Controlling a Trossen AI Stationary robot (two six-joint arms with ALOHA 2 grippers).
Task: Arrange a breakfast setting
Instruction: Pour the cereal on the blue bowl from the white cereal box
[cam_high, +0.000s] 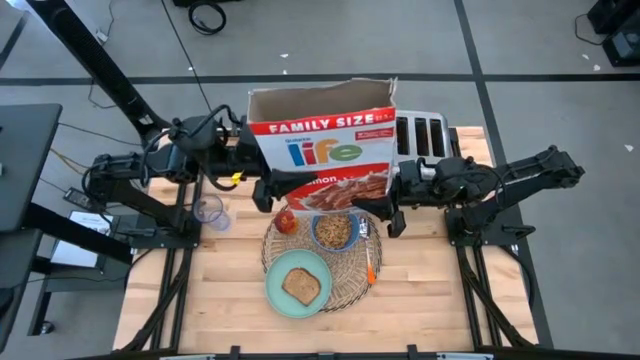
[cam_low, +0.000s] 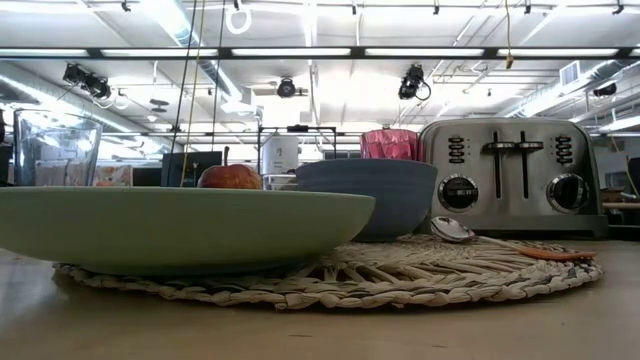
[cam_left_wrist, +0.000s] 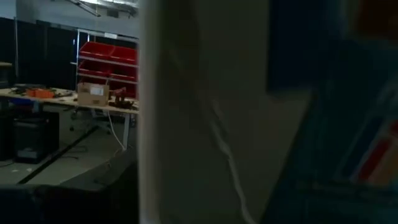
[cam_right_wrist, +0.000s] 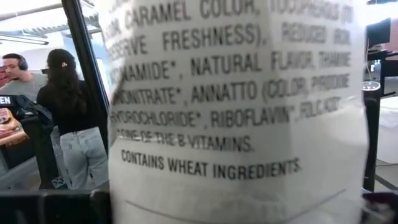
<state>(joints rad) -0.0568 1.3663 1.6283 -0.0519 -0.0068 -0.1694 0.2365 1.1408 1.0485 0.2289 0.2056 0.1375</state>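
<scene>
A Life cereal box (cam_high: 325, 150), its top flaps open, is held up between my two grippers over the far part of the wicker placemat (cam_high: 352, 275). My left gripper (cam_high: 263, 192) is at the box's left side and my right gripper (cam_high: 393, 213) at its right side. On the mat stand a blue bowl (cam_high: 333, 232) with cereal, a mint-green plate (cam_high: 278, 300) bearing a toast slice (cam_high: 302, 286), a red apple (cam_high: 287, 221) and an orange-handled spoon (cam_high: 370, 263). A pink cup (cam_low: 390, 143) shows behind the bowl in the low view. My left gripper is shut on the box's left edge near its lower corner (cam_high: 275, 188), coming level from the table's left. The box is lifted clear of the table. My right gripper is shut on the box's right narrow side (cam_right_wrist: 230, 124) near its lower corner (cam_high: 385, 200), coming level from the table's right. The fingers themselves are visible in the high view.
A chrome four-slot toaster (cam_high: 425, 135) stands at the far right behind the box. A clear glass (cam_high: 210, 212) stands left of the mat. People stand in the room beyond the table (cam_right_wrist: 68, 130). Bare wood lies at the near left and right.
</scene>
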